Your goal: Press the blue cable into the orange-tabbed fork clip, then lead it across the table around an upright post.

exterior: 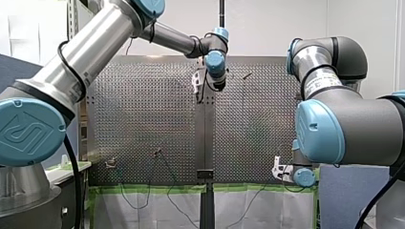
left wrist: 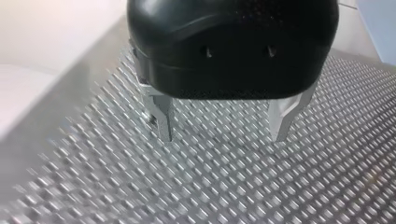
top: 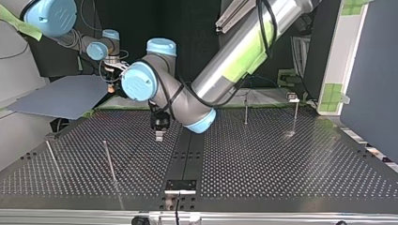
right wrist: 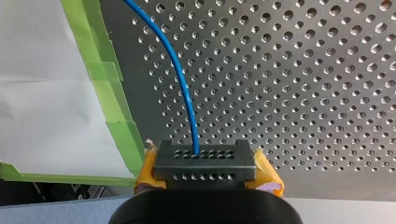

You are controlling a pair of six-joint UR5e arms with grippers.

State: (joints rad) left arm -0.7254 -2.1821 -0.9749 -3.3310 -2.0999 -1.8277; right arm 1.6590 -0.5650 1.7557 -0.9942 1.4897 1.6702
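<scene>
Blue cable (right wrist: 180, 79): pinched in my right gripper (right wrist: 205, 161), jaws pressed together on it, at the perforated table's (right wrist: 303, 93) green-taped edge (right wrist: 114, 100). My left gripper (left wrist: 223, 136): jaws spread, over the table's centre strip.

blue cable (right wrist: 180, 74): thin, glossy, a single strand. my right gripper (right wrist: 205, 161) is clamping its end, at the black block between the yellow pads. from there it is curving away over the perforated table (right wrist: 303, 70), running close beside the green-taped edge and hanging slack. upright post (top: 245, 108): thin metal rod, standing straight near the table's far edge in the top view, well apart from the clamped end. fork clip: too small to be picking out.
</scene>
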